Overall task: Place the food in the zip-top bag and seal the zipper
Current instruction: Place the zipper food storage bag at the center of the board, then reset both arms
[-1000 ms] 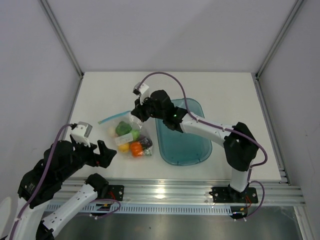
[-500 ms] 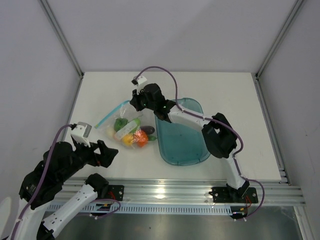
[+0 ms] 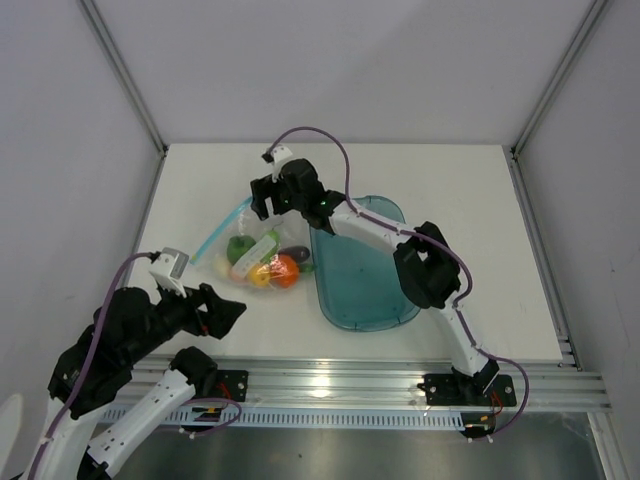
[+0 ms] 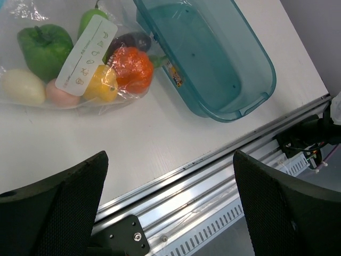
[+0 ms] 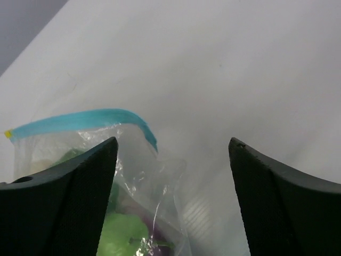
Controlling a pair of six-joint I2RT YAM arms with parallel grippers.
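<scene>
The zip-top bag [image 3: 262, 248] lies flat on the white table, left of the teal tray. The food is inside it: a green bell pepper [image 4: 45, 47], an orange round one [image 4: 131, 67], a small yellow one [image 4: 103, 85], a pale one [image 4: 21, 88] and a dark piece [image 4: 134, 40]. The zipper [image 5: 80, 120] runs as one light blue band along the bag's far-left edge. My right gripper [image 3: 260, 203] hovers open just above the bag's back corner, holding nothing. Over the table's front edge, near the bag, my left gripper [image 3: 223, 306] is open and empty.
A teal translucent tray [image 3: 372, 290] sits right of the bag, with the right arm reaching over its back-left corner. A metal rail [image 4: 202, 176] runs along the table's near edge. Grey walls enclose the table on three sides.
The right gripper, shut on the bag's corner before, pulled it back and left, then opened and let go. The left arm shifted slightly right.
</scene>
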